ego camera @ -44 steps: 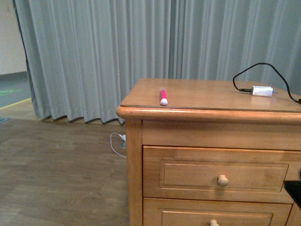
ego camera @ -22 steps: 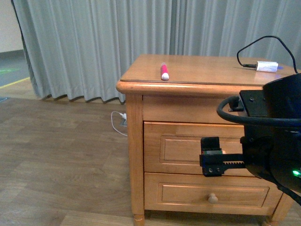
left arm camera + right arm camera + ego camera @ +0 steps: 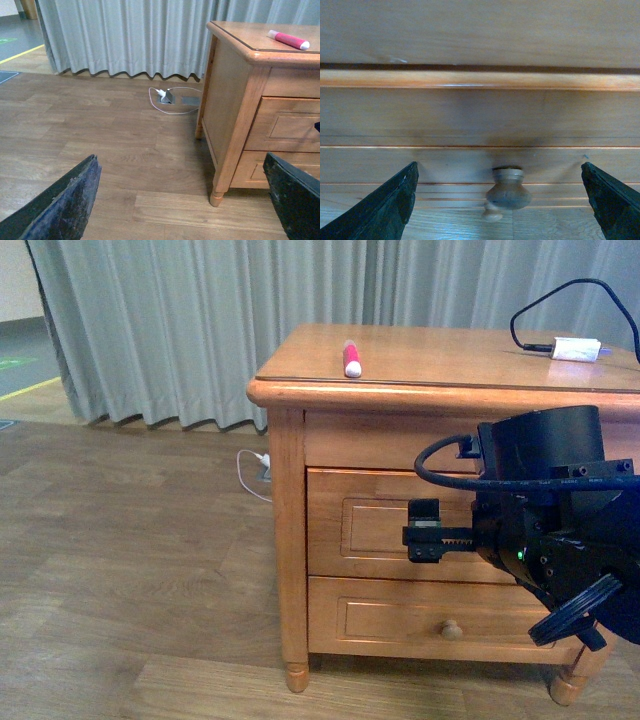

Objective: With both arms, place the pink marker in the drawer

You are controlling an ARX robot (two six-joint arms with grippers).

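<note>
The pink marker [image 3: 351, 358] lies on the wooden cabinet top [image 3: 450, 365], near its front left corner; it also shows in the left wrist view [image 3: 288, 40]. The upper drawer [image 3: 370, 525] is shut. My right arm [image 3: 550, 530] hangs in front of it and hides its knob in the front view. My right gripper [image 3: 422, 530] is open and empty. In the right wrist view the drawer's knob [image 3: 508, 189] sits between the spread fingers [image 3: 385, 210], apart from both. My left gripper [image 3: 181, 160] is open and empty above the floor, left of the cabinet.
A white adapter [image 3: 578, 348] with a black cable lies at the back right of the top. The lower drawer [image 3: 380, 615] with its knob [image 3: 451, 630] is shut. A grey curtain [image 3: 200, 320] hangs behind. A white cable [image 3: 255, 490] runs over the wood floor.
The view has dropped. My right arm has come into view and moved left and up in front of the upper drawer. The marker has not moved.
</note>
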